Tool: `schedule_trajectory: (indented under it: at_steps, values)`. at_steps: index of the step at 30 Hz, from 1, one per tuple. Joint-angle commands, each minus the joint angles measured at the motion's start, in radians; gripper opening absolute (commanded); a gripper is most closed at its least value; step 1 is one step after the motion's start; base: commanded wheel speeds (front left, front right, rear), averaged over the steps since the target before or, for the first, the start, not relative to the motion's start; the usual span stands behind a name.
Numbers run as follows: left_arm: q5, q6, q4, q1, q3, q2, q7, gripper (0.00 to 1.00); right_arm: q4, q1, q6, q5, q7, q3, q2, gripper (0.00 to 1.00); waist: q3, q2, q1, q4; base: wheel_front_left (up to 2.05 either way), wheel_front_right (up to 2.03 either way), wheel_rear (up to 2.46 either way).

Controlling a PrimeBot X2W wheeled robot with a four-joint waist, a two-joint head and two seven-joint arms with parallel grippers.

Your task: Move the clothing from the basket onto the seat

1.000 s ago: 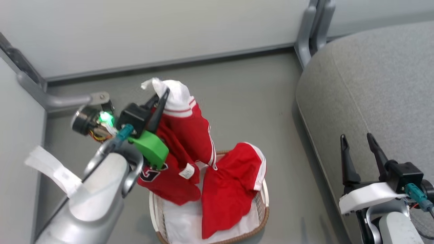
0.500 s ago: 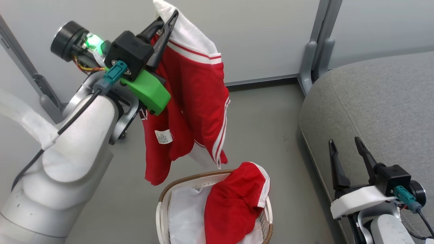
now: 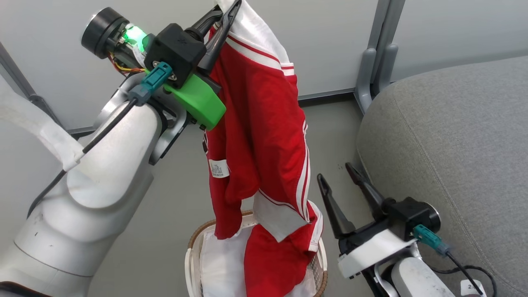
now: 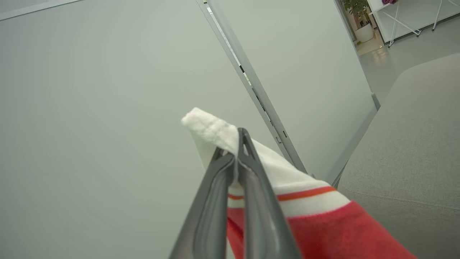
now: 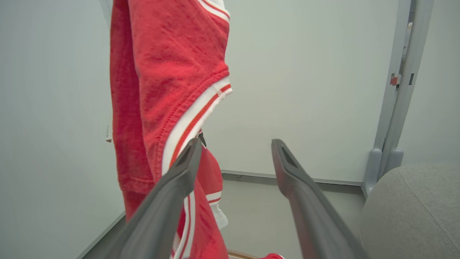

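My left gripper is raised high and shut on the white edge of a red garment with white stripes. The garment hangs straight down, its lower end just over the basket. In the left wrist view the left gripper pinches the white band of that garment. A plainer red garment lies in the basket. My right gripper stands open beside the hanging garment, between it and the grey seat. The right wrist view has the right gripper open, with the garment just left of its left finger.
A plain white cloth lines the basket under the red garment. Pale partition walls with grey metal posts stand behind. Grey floor lies between the basket and the walls. The seat's rounded edge is close to my right arm.
My left gripper has lifted the striped garment up out of the basket until it hangs free. My right gripper, still open, has moved left towards the garment. The head camera has tilted up.
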Motion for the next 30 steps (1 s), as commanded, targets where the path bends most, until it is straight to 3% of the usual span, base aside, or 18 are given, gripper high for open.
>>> schedule_trajectory:
  at_steps: [1,6,12,23,24,25,26,27,30]
  values:
    - [-0.007,-0.001,-0.002,-0.019,-0.003,-0.006,-0.011,0.0,0.011,-0.027,-0.001,-0.001,-0.005,0.027,-0.004,1.0,0.001,0.0,0.0001,-0.001,0.0,0.0,0.0]
    - [-0.012,-0.002,-0.001,-0.031,-0.021,-0.021,-0.029,0.0,0.093,-0.119,-0.001,-0.018,-0.005,0.122,-0.006,1.0,0.001,0.0,0.0001,0.003,0.0,0.0,0.0]
    - [-0.018,-0.002,0.004,-0.047,-0.038,-0.04,-0.043,0.0,0.238,-0.223,-0.001,-0.021,-0.004,0.125,-0.004,1.0,0.0,0.0,0.0001,0.022,0.0,0.0,0.0]
    - [-0.028,-0.002,0.025,-0.054,-0.071,-0.058,-0.062,0.0,0.4,-0.357,-0.001,0.064,-0.004,0.271,-0.004,1.0,-0.004,0.0,0.0001,0.054,0.0,0.0,0.0]
    - [-0.034,-0.002,0.027,-0.047,-0.072,-0.058,-0.059,0.0,0.409,-0.369,-0.001,0.071,-0.004,0.285,-0.005,0.48,-0.005,0.0,0.0001,0.057,0.0,0.0,0.0]
    - [-0.036,-0.002,0.028,-0.041,-0.071,-0.057,-0.057,0.0,0.412,-0.377,-0.001,0.077,-0.004,0.296,-0.005,0.39,-0.006,0.0,0.0001,0.06,0.0,0.0,0.0]
    - [-0.038,0.002,0.03,-0.032,-0.069,-0.053,-0.056,0.0,0.416,-0.386,-0.001,0.083,-0.004,0.308,-0.005,0.1,-0.006,0.0,0.0001,0.062,0.0,0.0,0.0]
    - [-0.042,0.005,0.033,-0.025,-0.067,-0.047,-0.055,0.0,0.415,-0.392,-0.001,0.085,-0.004,0.313,-0.005,0.0,-0.007,0.0,0.0001,0.064,0.0,0.0,0.0]
    - [-0.057,0.014,0.048,0.002,-0.055,-0.028,-0.053,0.0,0.409,-0.398,-0.001,0.092,-0.004,0.313,-0.006,0.0,-0.007,0.0,0.0001,0.067,0.0,0.0,0.0]
